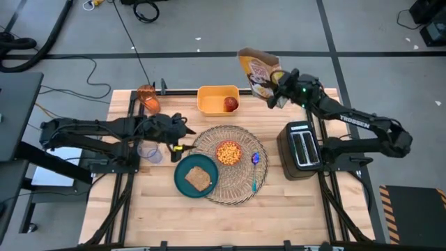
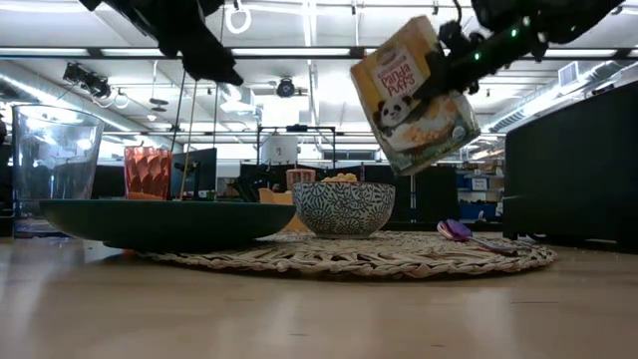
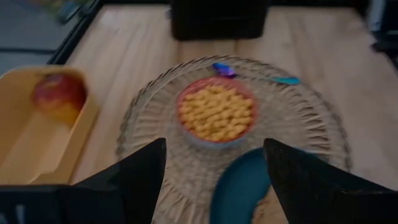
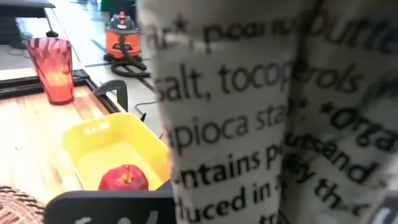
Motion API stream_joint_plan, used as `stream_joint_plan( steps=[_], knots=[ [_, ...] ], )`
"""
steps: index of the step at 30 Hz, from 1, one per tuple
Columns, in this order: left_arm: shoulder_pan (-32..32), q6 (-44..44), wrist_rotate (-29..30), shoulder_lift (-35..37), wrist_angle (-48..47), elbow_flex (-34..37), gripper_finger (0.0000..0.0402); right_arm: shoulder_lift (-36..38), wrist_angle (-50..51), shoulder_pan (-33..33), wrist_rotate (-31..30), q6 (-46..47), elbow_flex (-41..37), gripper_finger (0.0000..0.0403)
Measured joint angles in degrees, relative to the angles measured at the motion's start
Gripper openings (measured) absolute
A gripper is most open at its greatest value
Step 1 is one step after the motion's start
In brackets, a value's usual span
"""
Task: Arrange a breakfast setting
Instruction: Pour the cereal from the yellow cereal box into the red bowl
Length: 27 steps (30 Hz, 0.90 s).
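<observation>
From above, the right claw point(image 1: 280, 89) is clamping a cereal box point(image 1: 258, 72) above the desk's point(image 1: 230, 219) far edge. The left claw point(image 1: 182, 138), fingers apart, is hovering beside the straw placemat point(image 1: 237, 183), which is carrying the cereal-filled bowl point(image 1: 228, 152) and blue utensil point(image 1: 256, 159); the teal plate point(image 1: 182, 176) with toast point(image 1: 198, 178) is overlapping its edge.

At desk level, the box point(image 2: 417, 95) is hanging tilted beyond the bowl point(image 2: 343, 207).

The left wrist camera is showing its fingers point(image 3: 140, 171) spread over the placemat point(image 3: 152, 118).

The right wrist camera is showing the red apple point(image 4: 124, 178) lying in the yellow tub point(image 4: 102, 138), with the orange cup point(image 4: 52, 68) standing beyond.
</observation>
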<state>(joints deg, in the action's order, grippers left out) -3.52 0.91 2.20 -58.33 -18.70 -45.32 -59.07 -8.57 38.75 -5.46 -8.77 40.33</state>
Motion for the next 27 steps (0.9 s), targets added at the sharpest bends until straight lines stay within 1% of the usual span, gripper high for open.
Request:
stream_joint_plan(
  steps=[5, 8, 11, 14, 18, 21, 23, 27],
  knots=[
    [3.9, -0.4, 0.0, 0.0, 3.3, 0.0, 0.0275, -4.8, -7.1, 8.9, 12.5, -0.6, -4.4, 0.0027],
    [5.9, -1.5, 0.1, 0.0, 4.3, 0.0, 0.0275, -7.7, -14.1, 12.7, 19.0, -0.2, -7.4, 0.0027],
    [7.5, -2.3, 0.2, 0.0, 4.5, 0.0, 0.0274, -10.4, -19.5, 15.5, 23.0, -0.2, -10.0, 0.0027],
    [8.5, -3.6, 0.3, 0.0, 4.6, 0.0, 0.0274, -12.7, -20.9, 17.5, 26.7, -1.4, -11.2, 0.0027],
    [9.6, -3.6, 0.4, 0.0, 5.2, 0.0, 0.0274, -16.0, -21.0, 18.9, 28.1, -3.0, -11.4, 0.0028],
    [9.4, -3.3, 0.4, 0.0, 5.4, 0.0, 0.0274, -17.5, -21.5, 18.9, 28.4, -4.7, -11.3, 0.0039],
    [9.0, -3.4, 0.4, 0.0, 5.6, 0.0, 0.0274, -17.2, -20.2, 18.9, 28.4, -4.8, -11.3, 0.006],
    [8.5, -3.4, 0.5, 0.0, 5.6, 0.0, 0.0274, -13.4, -14.3, 18.8, 26.9, -3.6, -11.4, 0.0122]
  ],
)
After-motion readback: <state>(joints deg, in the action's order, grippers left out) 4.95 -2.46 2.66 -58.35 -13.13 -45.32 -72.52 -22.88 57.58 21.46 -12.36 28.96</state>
